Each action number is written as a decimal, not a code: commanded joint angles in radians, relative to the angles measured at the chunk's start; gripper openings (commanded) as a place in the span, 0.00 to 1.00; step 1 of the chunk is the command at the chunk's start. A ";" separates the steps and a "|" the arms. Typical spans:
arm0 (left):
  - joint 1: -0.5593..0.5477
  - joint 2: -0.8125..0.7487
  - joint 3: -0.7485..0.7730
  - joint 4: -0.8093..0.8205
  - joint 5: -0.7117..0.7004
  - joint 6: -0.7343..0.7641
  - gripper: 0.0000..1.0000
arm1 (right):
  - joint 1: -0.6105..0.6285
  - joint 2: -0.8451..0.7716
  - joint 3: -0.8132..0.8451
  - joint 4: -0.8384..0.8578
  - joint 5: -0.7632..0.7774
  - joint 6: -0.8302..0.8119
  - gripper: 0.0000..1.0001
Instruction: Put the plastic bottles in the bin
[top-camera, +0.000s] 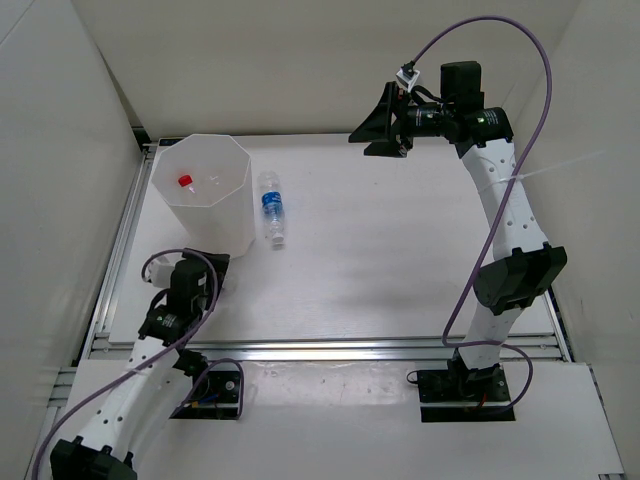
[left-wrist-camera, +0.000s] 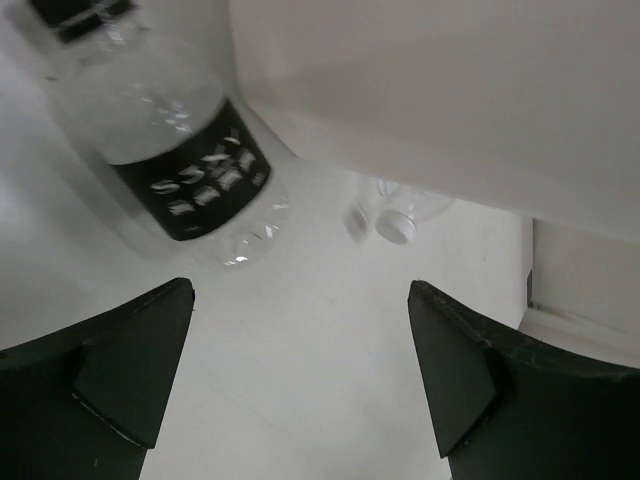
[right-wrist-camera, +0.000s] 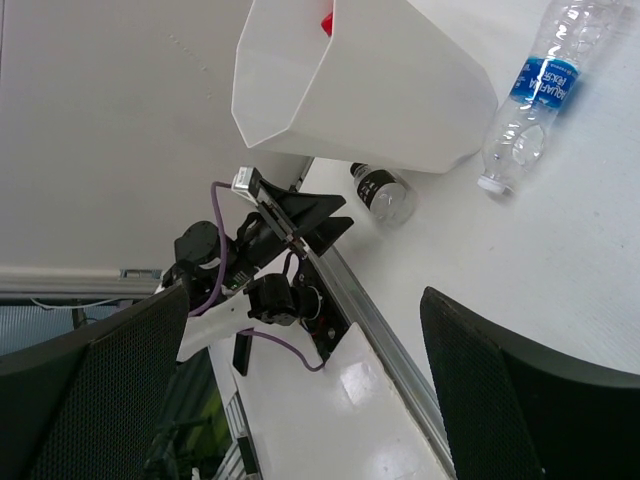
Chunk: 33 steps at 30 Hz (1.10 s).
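Observation:
The bin (top-camera: 205, 190) stands at the back left; a red cap (top-camera: 185, 180) shows inside it. The blue-label bottle (top-camera: 271, 208) lies on the table just right of the bin. My left gripper (top-camera: 205, 262) is open and empty, low at the bin's near side. In the left wrist view my gripper (left-wrist-camera: 300, 370) faces the black-label bottle (left-wrist-camera: 185, 170), which lies on the table ahead. A white-capped bottle (left-wrist-camera: 395, 215) lies by the bin's base (left-wrist-camera: 430, 90). My right gripper (top-camera: 370, 135) is open and empty, raised at the back. The right wrist view shows the bin (right-wrist-camera: 380, 90), the blue-label bottle (right-wrist-camera: 530, 95) and the black-cap bottle (right-wrist-camera: 385, 192).
White walls enclose the table on the left, back and right. A metal rail (top-camera: 330, 348) runs along the table's near edge. The left arm (right-wrist-camera: 250, 280) shows in the right wrist view.

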<state>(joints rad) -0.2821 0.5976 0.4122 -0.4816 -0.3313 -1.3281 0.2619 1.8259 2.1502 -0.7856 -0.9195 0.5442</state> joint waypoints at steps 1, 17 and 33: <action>0.046 -0.022 -0.032 -0.071 -0.045 -0.106 1.00 | -0.006 0.006 0.016 0.008 -0.024 -0.001 1.00; 0.210 0.045 -0.089 -0.058 0.038 -0.108 1.00 | -0.006 -0.005 -0.003 -0.010 -0.015 -0.030 1.00; 0.316 0.182 -0.147 0.216 0.219 -0.039 1.00 | -0.006 -0.024 -0.021 -0.020 0.004 -0.058 1.00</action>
<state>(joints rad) 0.0120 0.7570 0.2993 -0.3550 -0.1799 -1.3941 0.2619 1.8259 2.1410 -0.8097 -0.9127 0.5117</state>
